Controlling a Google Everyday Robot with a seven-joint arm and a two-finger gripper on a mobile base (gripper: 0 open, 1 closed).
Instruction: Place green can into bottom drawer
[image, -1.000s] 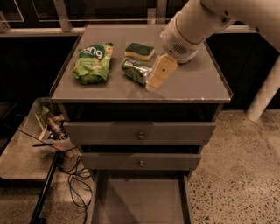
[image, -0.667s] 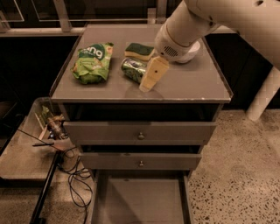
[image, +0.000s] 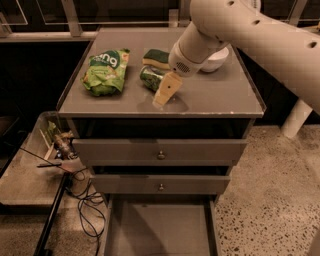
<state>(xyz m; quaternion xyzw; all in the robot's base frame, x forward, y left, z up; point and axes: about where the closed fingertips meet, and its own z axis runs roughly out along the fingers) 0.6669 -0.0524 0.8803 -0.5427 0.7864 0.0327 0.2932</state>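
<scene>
1. Gripper (image: 161, 97): pale wedge tilted down toward 7 o'clock, low over the front half of the counter (image: 220, 97). Whether it is open or closed cannot be told, since only one flat side shows.
2. Green can (image: 150, 77): lying on its side on the counter at 11 o'clock of the gripper tip, just beside it. Its right end is hidden behind the gripper, so contact cannot be judged.
3. Sponge (image: 156, 58): at 12 o'clock of the can, close behind it.
4. Snack bag (image: 106, 71): at 9 o'clock of the can, apart from it and near the counter's left edge.
5. White bowl (image: 216, 59): at 2 o'clock of the gripper, mostly covered by the arm (image: 250, 35).
6. Open room: bare counter from 3 to 5 o'clock of the gripper, out to the front and right edges.
7. Two upper drawers (image: 161, 155): slightly pulled out.
8. Bottom drawer (image: 160, 225): pulled out at 6 o'clock, its front cut off by the frame edge.
9. Side shelf (image: 30, 175): at 8 o'clock, holding clutter that is hard to make out.
</scene>
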